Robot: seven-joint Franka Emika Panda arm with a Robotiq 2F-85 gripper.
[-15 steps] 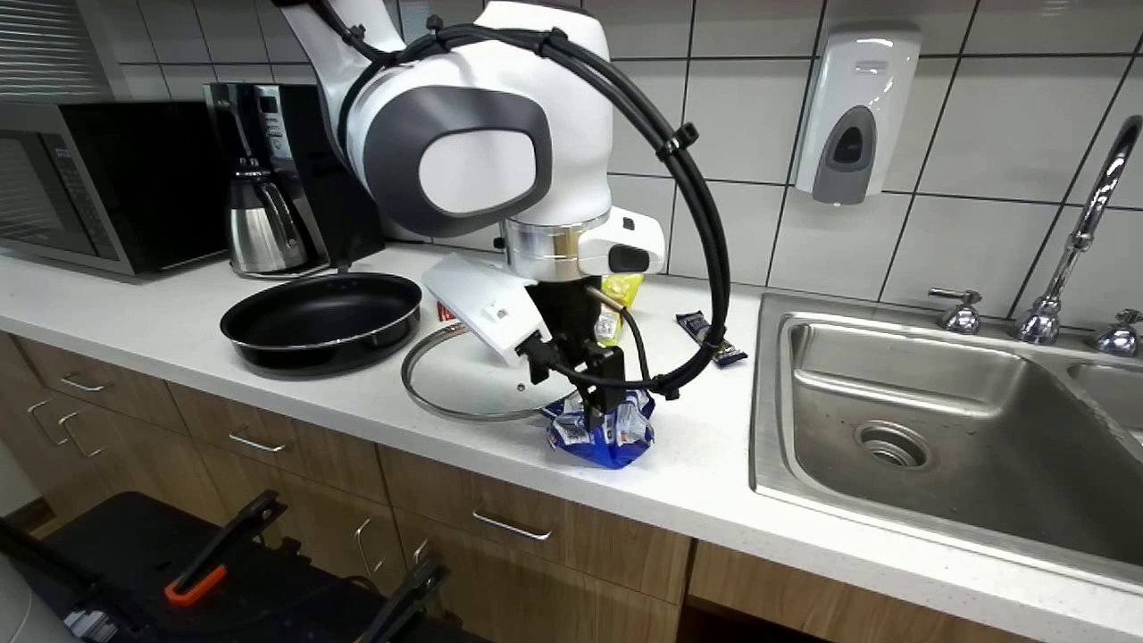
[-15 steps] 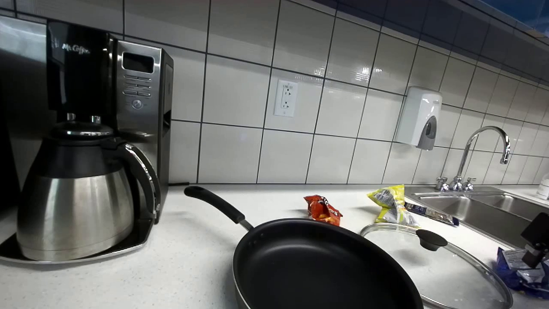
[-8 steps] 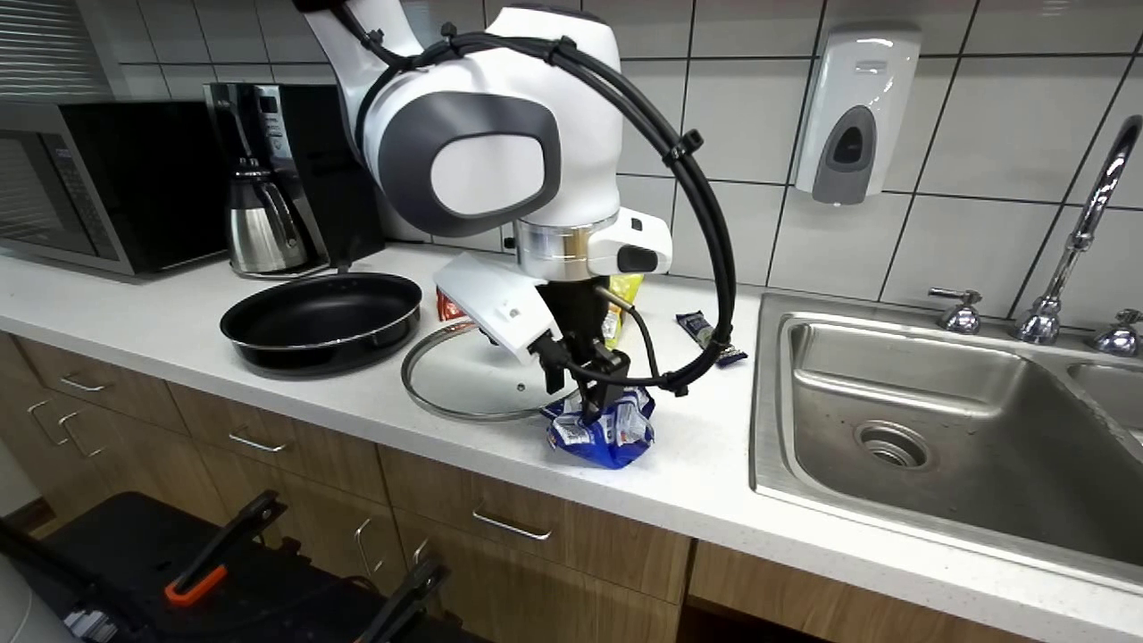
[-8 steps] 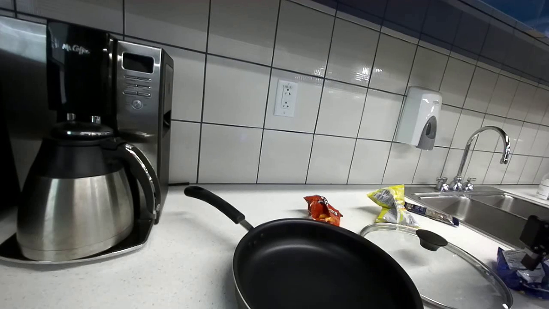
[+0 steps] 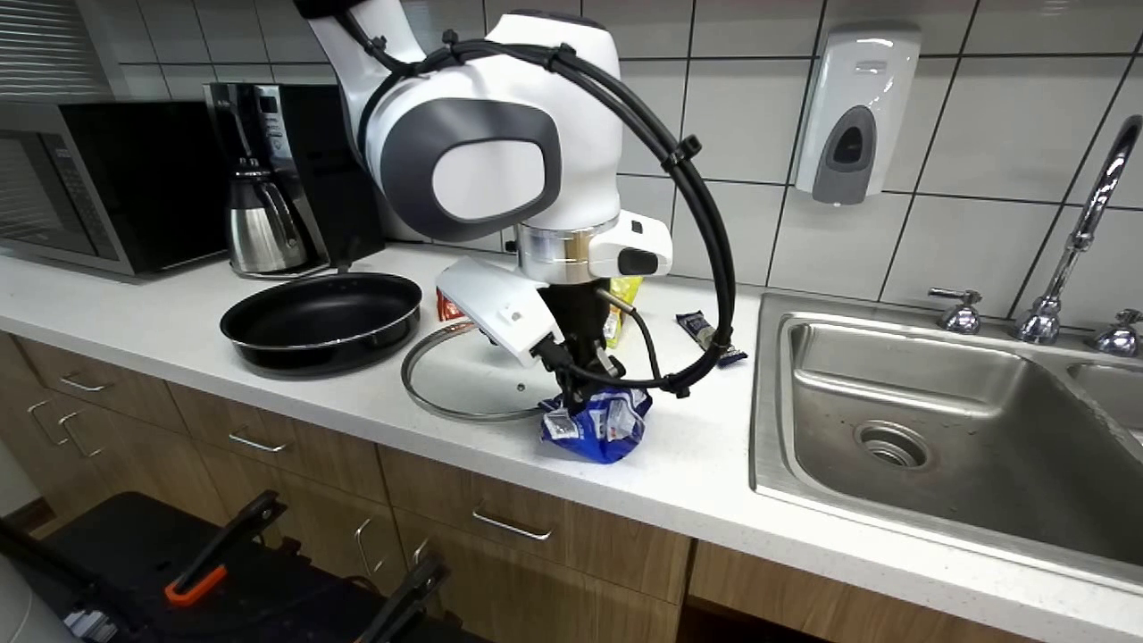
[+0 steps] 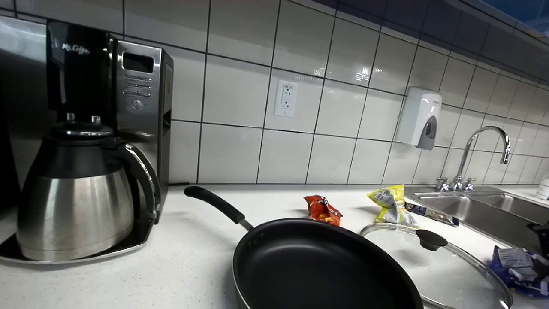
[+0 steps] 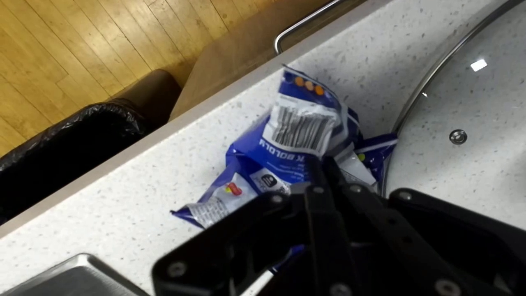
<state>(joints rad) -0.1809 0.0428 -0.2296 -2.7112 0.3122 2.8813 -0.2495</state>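
A crumpled blue snack bag (image 7: 250, 148) with a barcode lies on the white counter, close to its front edge. My gripper (image 7: 322, 162) is shut on it: in the wrist view the two fingertips stand almost together, with wrapper pinched at them. In an exterior view the gripper (image 5: 579, 404) reaches down onto the top of the blue bag (image 5: 607, 433). Part of the bag (image 6: 510, 264) also shows at the right edge of an exterior view. One corner of it meets the rim of a glass lid (image 7: 489, 172). My hand hides the bag's near side.
A black frying pan (image 5: 321, 308) sits beyond the glass lid (image 5: 473, 379). Behind lie a red bag (image 6: 322, 210), a yellow bag (image 6: 392, 206) and a dark wrapped bar (image 6: 431, 213). A steel sink (image 5: 770, 402) is set into the counter. A lined bin (image 7: 113, 109) stands below the edge.
The gripper's fingers have closed on the blue bag after standing wider apart. The bag has bunched up and shifted slightly; the arm first moved a little right, then held almost still.
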